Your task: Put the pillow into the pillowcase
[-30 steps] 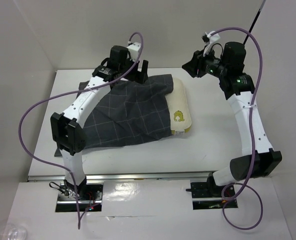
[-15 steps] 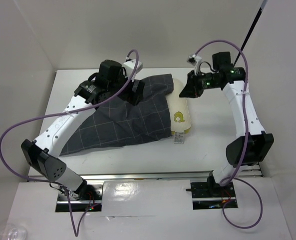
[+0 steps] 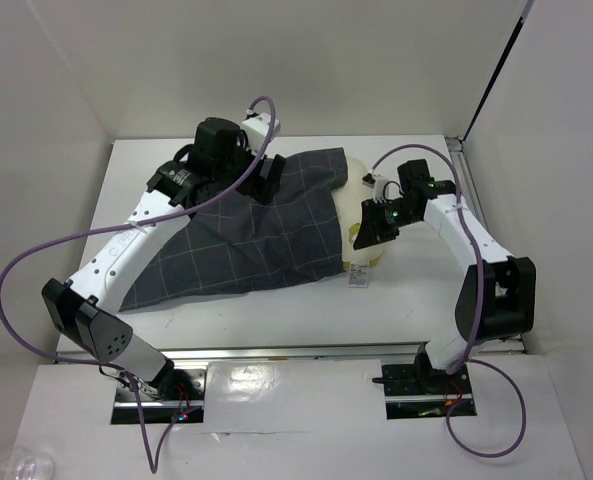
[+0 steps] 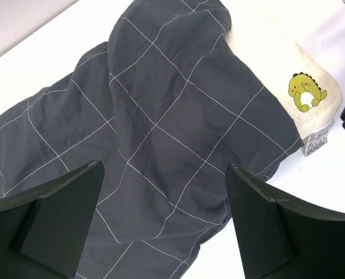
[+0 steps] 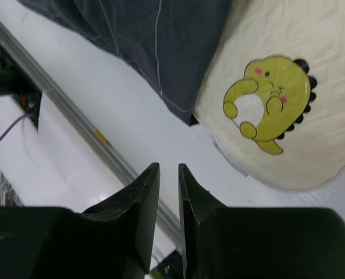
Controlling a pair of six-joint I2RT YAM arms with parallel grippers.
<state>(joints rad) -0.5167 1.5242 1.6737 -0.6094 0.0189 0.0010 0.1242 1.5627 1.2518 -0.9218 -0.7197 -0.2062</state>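
Pillow (image 4: 277, 58): soft, puffy and probably light; only its end with the dinosaur print (image 5: 268, 99) shows.
Pillowcase (image 4: 160, 128): thin limp cloth that covers the rest of the pillow.
Where to hold: the case hem, I think; push the bare end.
Left gripper (image 4: 165, 168): spread wide above the case.
Right gripper (image 5: 168, 168): narrowly parted, empty, near the bare end.

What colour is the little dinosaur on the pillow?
Yellow-green, with a white belly, pink cheeks and dark spikes. The dinosaur shows best in the right wrist view.
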